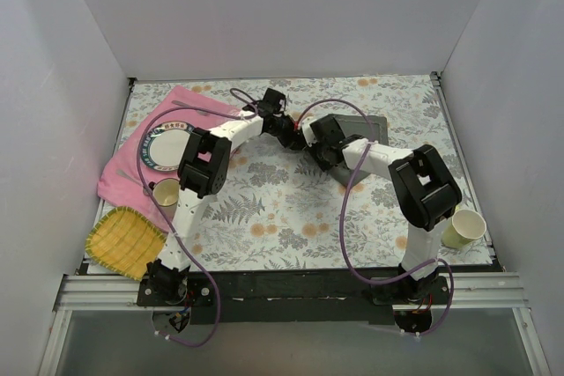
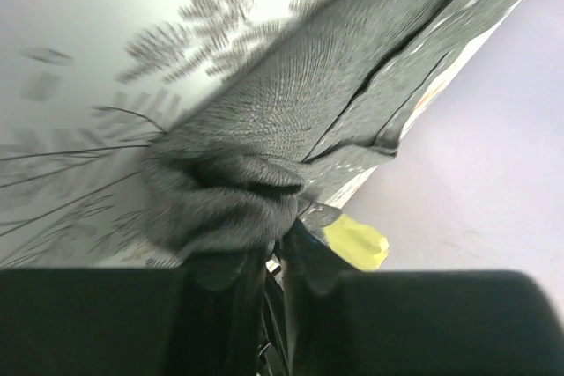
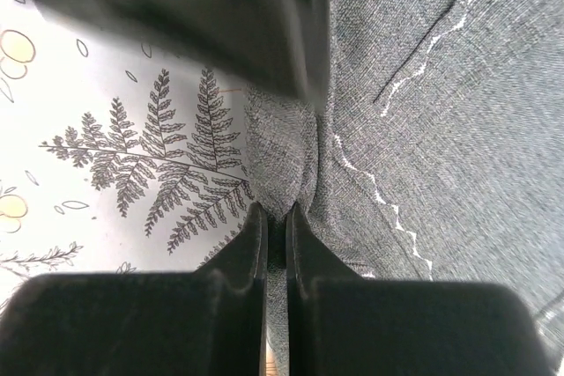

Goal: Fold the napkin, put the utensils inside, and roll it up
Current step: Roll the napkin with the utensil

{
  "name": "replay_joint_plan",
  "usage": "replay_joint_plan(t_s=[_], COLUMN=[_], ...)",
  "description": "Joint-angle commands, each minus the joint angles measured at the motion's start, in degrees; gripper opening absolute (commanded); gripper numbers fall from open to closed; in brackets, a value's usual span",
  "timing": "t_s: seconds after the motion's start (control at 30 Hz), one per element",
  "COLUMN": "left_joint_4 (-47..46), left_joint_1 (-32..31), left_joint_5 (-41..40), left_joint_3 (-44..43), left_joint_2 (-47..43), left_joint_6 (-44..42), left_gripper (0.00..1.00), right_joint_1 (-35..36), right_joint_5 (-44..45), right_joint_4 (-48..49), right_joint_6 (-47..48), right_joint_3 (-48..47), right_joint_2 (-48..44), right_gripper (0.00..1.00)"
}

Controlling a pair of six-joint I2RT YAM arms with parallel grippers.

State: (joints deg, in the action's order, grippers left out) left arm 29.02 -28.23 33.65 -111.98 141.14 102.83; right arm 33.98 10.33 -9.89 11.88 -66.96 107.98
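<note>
- Left tool is opening at a bunched wad of the napkin; right tool is pinched onto a raised fold of the same cloth, its fingers almost meeting
- Around them on the fern-printed counter: a pink placemat at far left; a plate on it, partly hidden by the left arm's elbow; a paper cup just beside that arm; a yellow tray at the near left corner; a second cup near the right arm's base
- Utensils lie as slim silver pieces on the placemat's far edge, well apart from the napkin; too small to tell apart
- Napkin sits at centre-right, dark grey weave with a pale stitched hem; layers overlap, and the right forearm covers part of it
- Both arms bend inward from their bases; the tools meet near the napkin's left edge
</note>
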Motion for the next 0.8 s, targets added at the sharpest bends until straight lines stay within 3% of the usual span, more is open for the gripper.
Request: replay_joint_plan(t_s=[0.0, 0.17, 0.4, 0.53, 0.77], left_joint_4=[5.18, 7.46, 4.66, 1.22, 1.57], left_joint_1=[5.28, 6.69, 5.73, 1.7, -2.44], left_joint_5=[-4.56, -6.57, -10.44, -11.23, -15.54], left_joint_3=[-2.36, -2.54, 15.87, 23.98, 26.73], left_joint_2=[-5.87, -11.75, -23.34, -26.7, -24.17], left_joint_6=[-2.37, -5.43, -6.33, -3.78, 2.72], left_gripper=[0.19, 0.28, 0.43, 0.51, 0.55], right_joint_1=[-2.6, -6.11, -10.59, -11.65, -12.0], right_joint_5=[-12.58, -25.42, -44.57, -50.83, -57.43], right_joint_4=[-4.79, -2.16, 2.41, 5.39, 7.87], right_joint_6=[-6.95, -9.5, -15.04, -16.79, -18.12], right_joint_3=[3.85, 6.48, 8.51, 9.47, 8.87], right_joint_2=[3.73, 3.73, 6.0, 7.59, 10.4], right_gripper=[0.01, 0.01, 0.01, 0.01, 0.01])
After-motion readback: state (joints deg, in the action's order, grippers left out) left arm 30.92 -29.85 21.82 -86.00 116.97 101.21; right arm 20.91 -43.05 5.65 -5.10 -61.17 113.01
